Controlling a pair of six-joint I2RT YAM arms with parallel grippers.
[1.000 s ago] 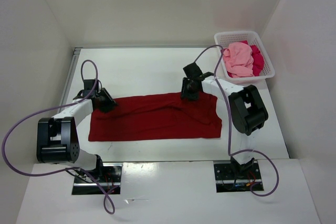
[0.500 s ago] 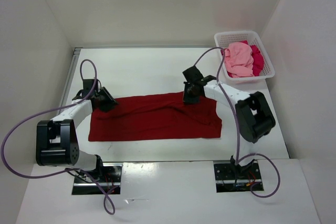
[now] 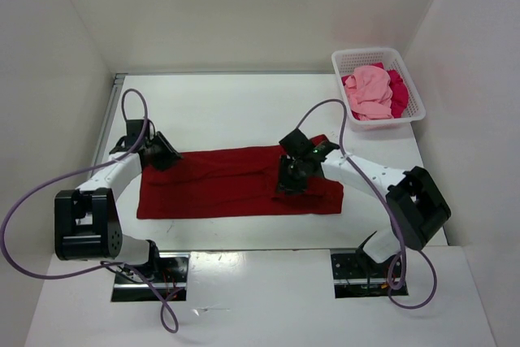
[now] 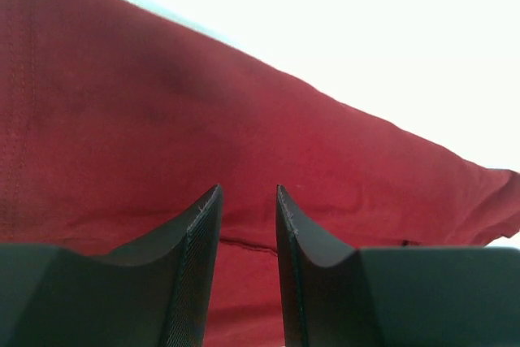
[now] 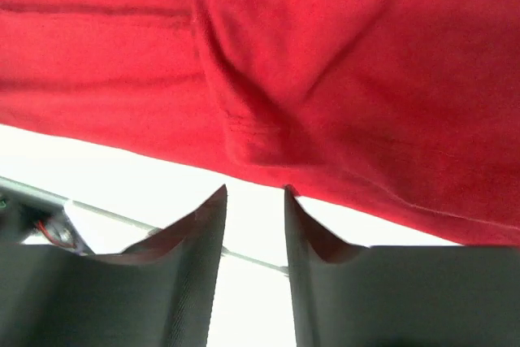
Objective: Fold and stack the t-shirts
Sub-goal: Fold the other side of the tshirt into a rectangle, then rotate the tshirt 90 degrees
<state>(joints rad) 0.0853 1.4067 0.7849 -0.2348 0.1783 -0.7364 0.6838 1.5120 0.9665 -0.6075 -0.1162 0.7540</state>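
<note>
A dark red t-shirt (image 3: pixel 227 184) lies flat on the white table as a long strip running left to right. My left gripper (image 3: pixel 162 156) sits at its far left corner. In the left wrist view its jaws (image 4: pixel 248 188) stand slightly apart just above the red cloth (image 4: pixel 162 111), with nothing between them. My right gripper (image 3: pixel 289 184) hovers over the strip's right part. Seen from the right wrist, it is open (image 5: pixel 254 191) with white table between its fingers, their tips at the shirt's edge (image 5: pixel 366 54). A light pink t-shirt (image 3: pixel 370 91) and a crimson-magenta one (image 3: pixel 398 91) lie bunched in the basket.
The white lattice basket (image 3: pixel 378 52) stands at the far right corner of the table. White walls close in the table at the left, back and right. Purple cables loop from both arms over the table. The arm bases are bolted at the near edge.
My right gripper has swung from the shirt's far edge toward the near edge. It shut and opened again on the way. The shirt's far right edge has shifted. The left gripper stayed put.
</note>
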